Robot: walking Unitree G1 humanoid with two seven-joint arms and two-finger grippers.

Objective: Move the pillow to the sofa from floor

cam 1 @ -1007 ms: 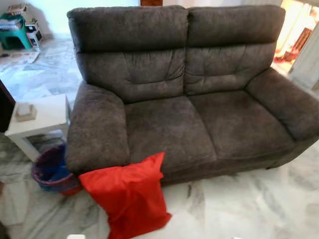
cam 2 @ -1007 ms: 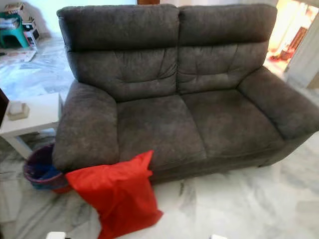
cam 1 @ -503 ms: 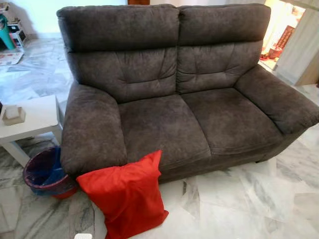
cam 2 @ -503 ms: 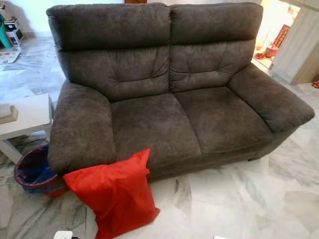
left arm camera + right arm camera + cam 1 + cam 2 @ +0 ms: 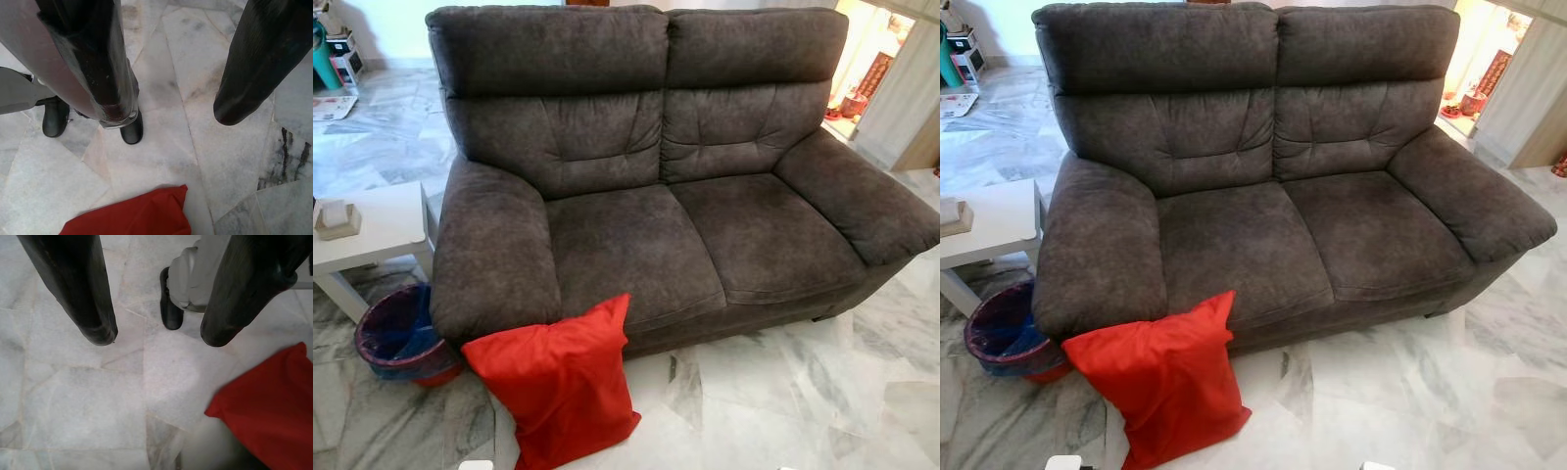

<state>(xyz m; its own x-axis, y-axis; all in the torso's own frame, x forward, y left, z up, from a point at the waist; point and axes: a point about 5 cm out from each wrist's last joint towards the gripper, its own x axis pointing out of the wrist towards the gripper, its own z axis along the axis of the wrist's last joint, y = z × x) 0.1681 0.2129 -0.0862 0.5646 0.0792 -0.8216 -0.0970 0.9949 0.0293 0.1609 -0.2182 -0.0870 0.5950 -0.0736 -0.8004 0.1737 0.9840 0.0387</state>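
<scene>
The red pillow (image 5: 558,382) stands on the marble floor (image 5: 783,392), leaning against the front of the grey sofa (image 5: 646,196) below its left armrest, while the left pincer (image 5: 168,110) and right pincer (image 5: 156,335) hang released above the floor near the pillow.

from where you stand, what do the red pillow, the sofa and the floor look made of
Red pillow: smooth, slightly shiny woven fabric, softly creased.
Sofa: dark grey-brown suede-like upholstery, mottled matte nap, perhaps microfibre.
Floor: polished white marble-look slabs, grey veining, glossy; possibly real marble.
</scene>
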